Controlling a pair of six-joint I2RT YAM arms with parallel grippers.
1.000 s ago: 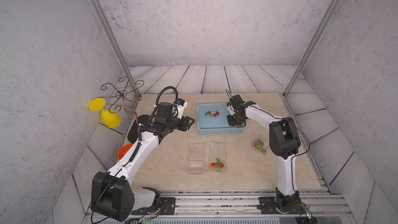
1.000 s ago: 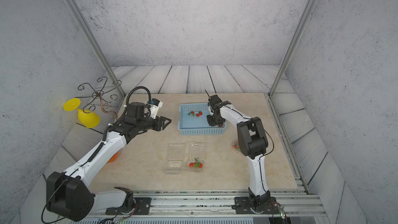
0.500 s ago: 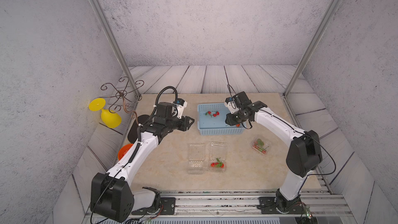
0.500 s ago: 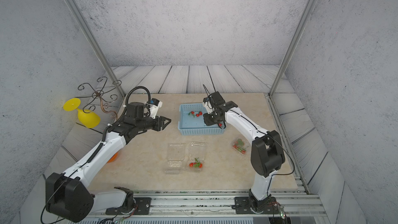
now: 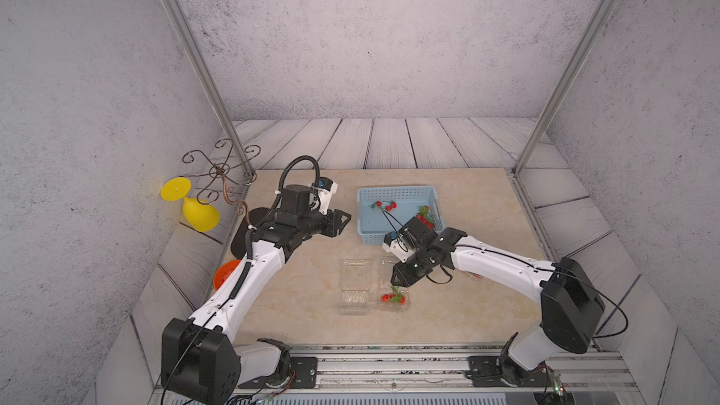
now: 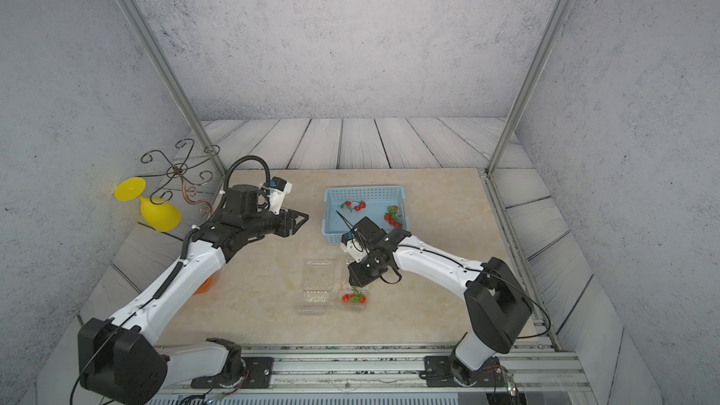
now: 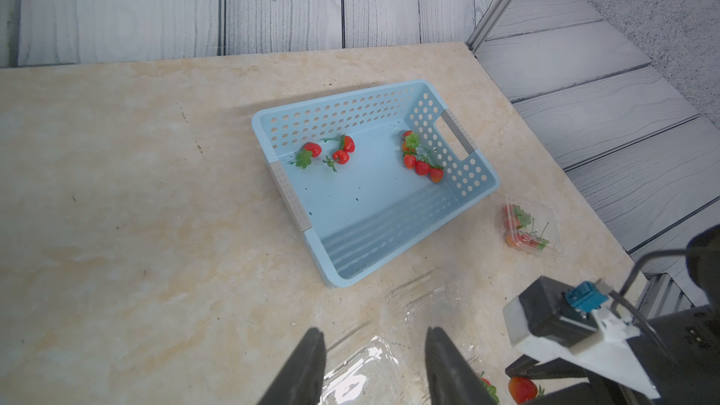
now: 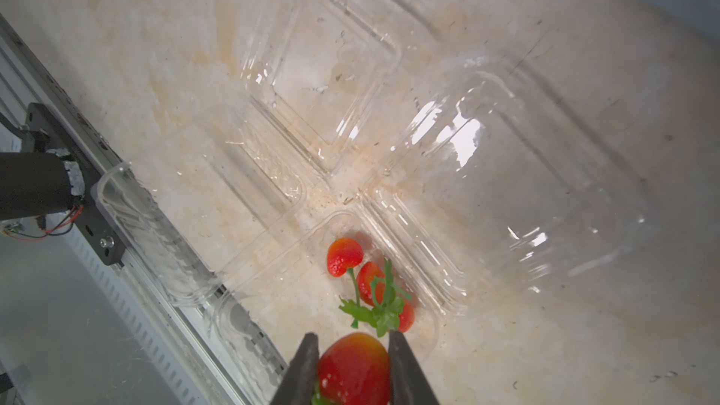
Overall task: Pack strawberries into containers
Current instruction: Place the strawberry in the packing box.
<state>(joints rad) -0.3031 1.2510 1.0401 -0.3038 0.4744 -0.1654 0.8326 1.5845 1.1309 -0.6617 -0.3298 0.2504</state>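
right end effector [image 8: 353, 338], pinching a strawberry [image 8: 352, 370], swung from basket [image 5: 395, 189] to above a container [image 5: 402, 308].

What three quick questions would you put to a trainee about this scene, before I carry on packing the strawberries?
1. True or false: the left gripper is shut on a strawberry.
2. What does the right gripper hold? A) a strawberry B) a spoon C) nothing
3. Fill in: the strawberries not yet packed lie in the light ___ basket.
Key: 1 false, it is open and empty. 2 A. 3 blue.
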